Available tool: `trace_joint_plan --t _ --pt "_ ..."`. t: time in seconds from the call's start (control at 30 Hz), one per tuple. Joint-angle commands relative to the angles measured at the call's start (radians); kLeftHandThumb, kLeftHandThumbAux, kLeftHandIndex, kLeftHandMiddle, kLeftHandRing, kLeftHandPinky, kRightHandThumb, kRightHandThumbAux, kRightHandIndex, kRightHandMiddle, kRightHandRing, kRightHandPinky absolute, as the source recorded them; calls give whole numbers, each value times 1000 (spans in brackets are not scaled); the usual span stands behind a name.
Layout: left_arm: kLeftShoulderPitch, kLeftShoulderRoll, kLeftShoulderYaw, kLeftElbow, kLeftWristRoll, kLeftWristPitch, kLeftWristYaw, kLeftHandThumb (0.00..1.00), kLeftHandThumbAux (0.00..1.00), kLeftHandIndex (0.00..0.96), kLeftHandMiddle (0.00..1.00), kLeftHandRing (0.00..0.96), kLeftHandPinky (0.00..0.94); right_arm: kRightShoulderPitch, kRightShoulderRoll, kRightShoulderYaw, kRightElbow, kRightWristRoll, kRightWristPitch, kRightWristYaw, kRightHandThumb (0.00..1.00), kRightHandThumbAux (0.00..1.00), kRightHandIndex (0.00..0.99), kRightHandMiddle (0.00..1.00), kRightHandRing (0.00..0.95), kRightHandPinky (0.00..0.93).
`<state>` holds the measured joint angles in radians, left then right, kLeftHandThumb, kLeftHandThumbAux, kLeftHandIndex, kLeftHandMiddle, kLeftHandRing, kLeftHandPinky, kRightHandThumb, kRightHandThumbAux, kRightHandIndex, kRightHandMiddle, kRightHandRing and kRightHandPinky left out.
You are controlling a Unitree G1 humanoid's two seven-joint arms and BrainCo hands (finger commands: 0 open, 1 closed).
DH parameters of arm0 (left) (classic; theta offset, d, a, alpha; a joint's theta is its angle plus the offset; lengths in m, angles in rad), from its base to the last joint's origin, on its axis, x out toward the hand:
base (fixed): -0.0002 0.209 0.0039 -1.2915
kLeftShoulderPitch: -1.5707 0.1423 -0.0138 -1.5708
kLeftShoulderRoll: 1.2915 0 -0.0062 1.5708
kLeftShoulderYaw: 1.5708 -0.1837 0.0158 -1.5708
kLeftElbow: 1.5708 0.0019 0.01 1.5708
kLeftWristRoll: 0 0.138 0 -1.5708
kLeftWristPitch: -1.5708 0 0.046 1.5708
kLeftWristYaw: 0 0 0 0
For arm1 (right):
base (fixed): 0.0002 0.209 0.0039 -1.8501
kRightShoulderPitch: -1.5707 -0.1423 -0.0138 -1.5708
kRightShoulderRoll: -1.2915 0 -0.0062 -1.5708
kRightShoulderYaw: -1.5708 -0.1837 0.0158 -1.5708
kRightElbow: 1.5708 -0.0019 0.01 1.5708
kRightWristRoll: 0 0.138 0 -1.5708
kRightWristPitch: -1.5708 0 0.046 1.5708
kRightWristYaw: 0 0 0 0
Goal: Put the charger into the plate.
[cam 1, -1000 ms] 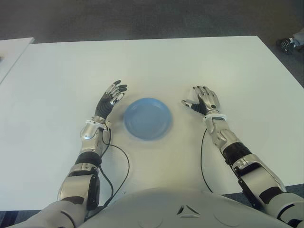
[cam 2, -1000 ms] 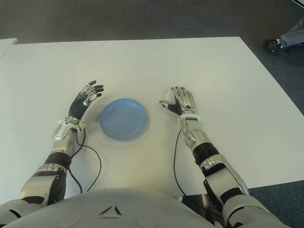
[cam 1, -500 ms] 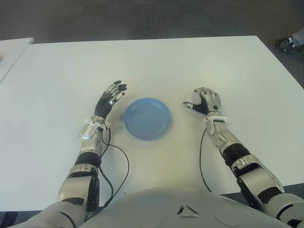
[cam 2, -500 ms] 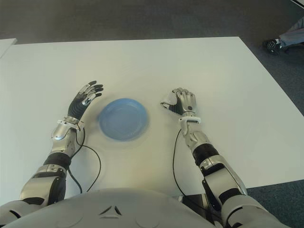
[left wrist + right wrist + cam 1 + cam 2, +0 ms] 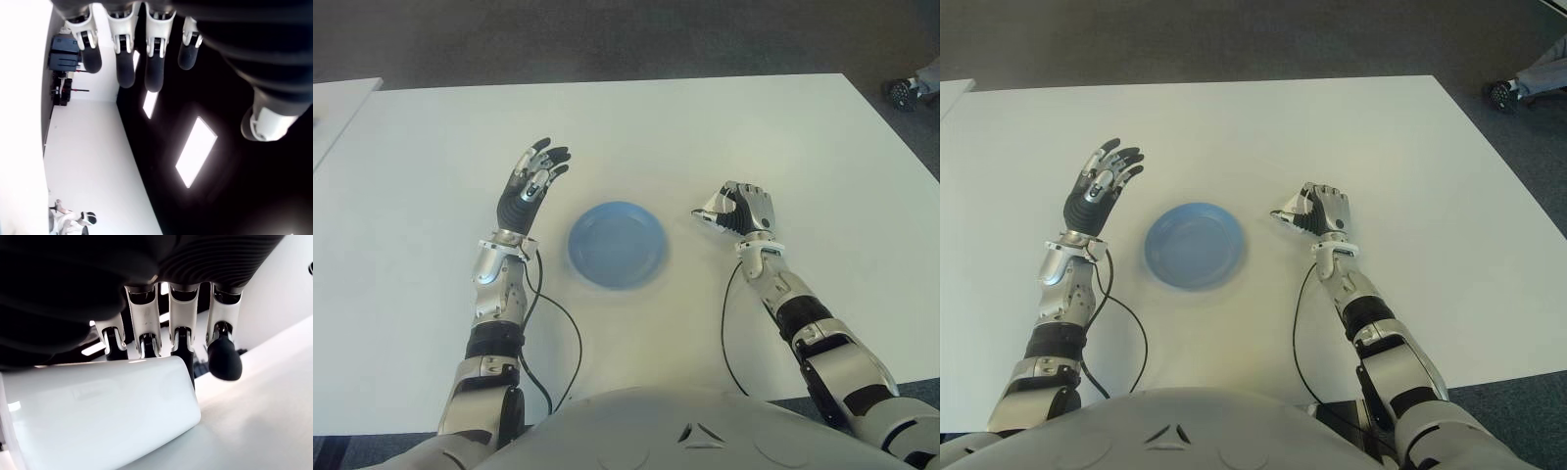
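A blue plate (image 5: 617,244) lies on the white table (image 5: 636,137) between my two hands. My right hand (image 5: 736,209) sits to the right of the plate with its fingers curled around a white charger (image 5: 102,406), which fills its palm in the right wrist view; a corner of the charger (image 5: 706,216) shows beside the thumb. My left hand (image 5: 532,176) is raised to the left of the plate, fingers spread and holding nothing.
A thin black cable (image 5: 729,323) runs from my right wrist toward my body, and another cable (image 5: 558,333) loops beside my left forearm. A second white table (image 5: 337,108) edge shows at the far left. A person's shoe (image 5: 901,93) is on the floor at the far right.
My right hand's fingers have curled from spread to closed around the charger. My left hand has lifted and moved a little away from the plate.
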<state>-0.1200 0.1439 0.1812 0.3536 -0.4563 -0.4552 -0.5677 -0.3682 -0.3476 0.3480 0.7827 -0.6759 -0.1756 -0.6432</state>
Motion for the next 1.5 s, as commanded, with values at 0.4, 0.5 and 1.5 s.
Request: trace_joint_plan --t 0.4,0.5,1.5 --pt "7 -5 44 8 -19 13 -14 48 463 110 217 200 177 14 23 -6 31 22 -54 4 703 625 812 852 852 828" --pt "-2 -3 48 43 -9 4 -16 44 458 114 222 201 167 11 25 -8 36 22 -56 3 689 628 815 854 855 830" --pt "-118 70 55 504 213 -117 98 16 494 51 98 94 96 128 -6 -71 -330 3 7 43 734 607 800 842 846 828"
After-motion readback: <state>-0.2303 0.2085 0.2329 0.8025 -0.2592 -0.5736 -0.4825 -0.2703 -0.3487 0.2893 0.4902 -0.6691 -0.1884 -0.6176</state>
